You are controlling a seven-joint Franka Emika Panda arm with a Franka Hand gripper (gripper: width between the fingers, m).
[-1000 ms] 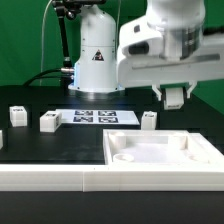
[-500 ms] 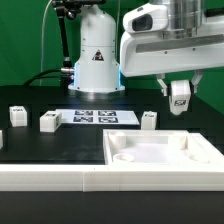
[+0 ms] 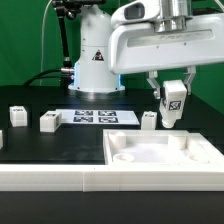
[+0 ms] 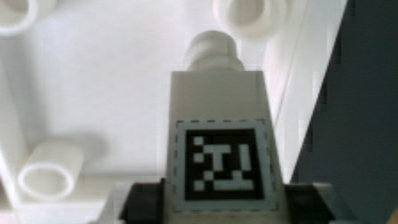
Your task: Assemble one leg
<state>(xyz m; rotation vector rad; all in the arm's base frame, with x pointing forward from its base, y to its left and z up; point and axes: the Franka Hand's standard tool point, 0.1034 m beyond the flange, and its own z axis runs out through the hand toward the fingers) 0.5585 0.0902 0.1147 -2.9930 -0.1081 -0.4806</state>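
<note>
My gripper point(image 3: 172, 104) is shut on a leg point(image 3: 173, 102), a small white post with a black-and-white tag on its face. It hangs tilted above the far right part of the large white tray-like part point(image 3: 160, 158). In the wrist view the held leg point(image 4: 221, 130) fills the middle, its screw tip pointing over the tray's corner bosses point(image 4: 254, 15); dark fingers point(image 4: 139, 203) press both sides of it. Four other legs stand on the black table: one partly cut off at the left edge, one near it, one further right point(image 3: 49, 122), one behind the tray point(image 3: 149, 120).
The marker board point(image 3: 103, 117) lies flat on the table in front of the robot base point(image 3: 95, 60). A long white rail point(image 3: 60, 178) runs along the table's front edge. A green backdrop stands behind.
The arm has risen a little and moved toward the exterior camera with the leg in its grip. The leg now hangs a little higher.
</note>
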